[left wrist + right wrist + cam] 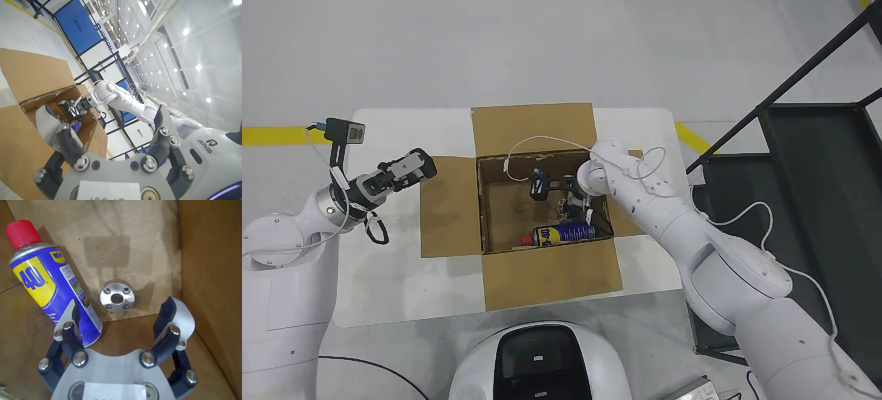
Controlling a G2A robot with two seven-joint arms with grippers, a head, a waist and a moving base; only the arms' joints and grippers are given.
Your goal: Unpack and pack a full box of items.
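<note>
Box [547, 272] holds spray can [47, 281] and flange [117, 290] below the released right gripper [121, 308]; left gripper [422, 165] released too.

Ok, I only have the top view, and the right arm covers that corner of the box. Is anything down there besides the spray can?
Observer: Yes. The right wrist view shows a round metal flange lying flat on the floor of the box, beside the spray can and apart from it.
Operator: Is the right gripper on it?
Observer: No. The right gripper is open over it, its jaws spread wider than the flange, and it holds nothing.
Operator: And the left one?
Observer: The left gripper is open and empty, outside the box.
</note>
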